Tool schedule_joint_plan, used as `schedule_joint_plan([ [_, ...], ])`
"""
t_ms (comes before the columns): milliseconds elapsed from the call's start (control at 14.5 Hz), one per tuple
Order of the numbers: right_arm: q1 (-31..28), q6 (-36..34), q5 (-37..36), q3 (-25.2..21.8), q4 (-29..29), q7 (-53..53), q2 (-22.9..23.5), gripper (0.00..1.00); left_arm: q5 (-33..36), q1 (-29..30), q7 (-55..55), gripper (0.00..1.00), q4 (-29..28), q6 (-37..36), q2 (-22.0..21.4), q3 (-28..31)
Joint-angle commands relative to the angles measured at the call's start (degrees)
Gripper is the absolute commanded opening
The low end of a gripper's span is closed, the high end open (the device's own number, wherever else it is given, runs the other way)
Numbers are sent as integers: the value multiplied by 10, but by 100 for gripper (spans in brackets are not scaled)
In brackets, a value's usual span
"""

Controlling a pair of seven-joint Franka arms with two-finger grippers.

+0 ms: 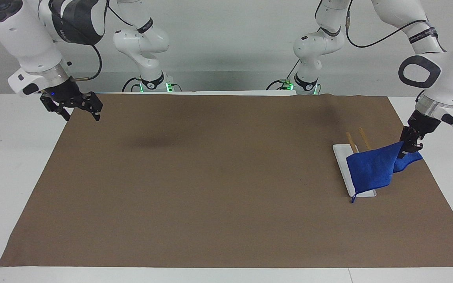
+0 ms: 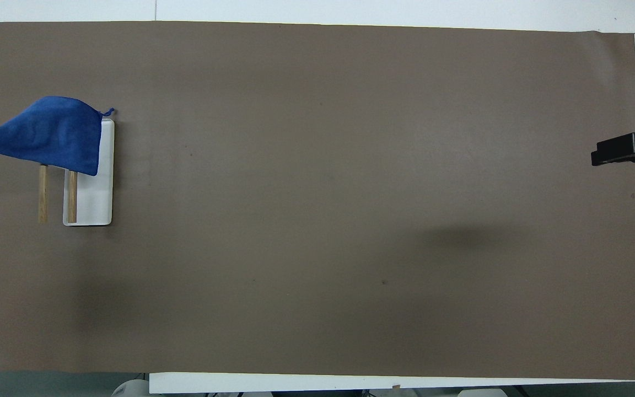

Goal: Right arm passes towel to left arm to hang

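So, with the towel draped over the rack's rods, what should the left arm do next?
Probably open the left gripper and release: the towel already hangs over the rack, one corner still pinched. The right gripper waits over the mat's edge.

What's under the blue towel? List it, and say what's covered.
The towel, shut in the left gripper, drapes over the rack's two wooden rails and one end of its white base. The covered rail ends and whatever joins them cannot be seen.
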Motion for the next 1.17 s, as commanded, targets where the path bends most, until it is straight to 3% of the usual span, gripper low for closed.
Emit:
schedule_joint_plan([
  [0,0,-9,-6,2,-2,-5,-4,100,1,9,13,44,-23,-30,-25,-3],
  [69,1,-9,-6,2,-2,-5,-6,100,1,11,12,99,-20,-35,-25,-3],
  [345,1,-9,-5,2,-3,-5,-6,100,89,3,14,100,45,-84,-13,-4],
  [621,1,-9,-4,2,-3,-5,-6,100,98,-8,18,100,135,-172,-11,-10],
  [897,1,-9,-4,2,-3,-5,-6,100,99,-74,157,100,237,-358,-5,-10],
  [1103,1,-9,-4,2,-3,-5,-6,100,145,-124,278,100,292,-474,-3,-10],
])
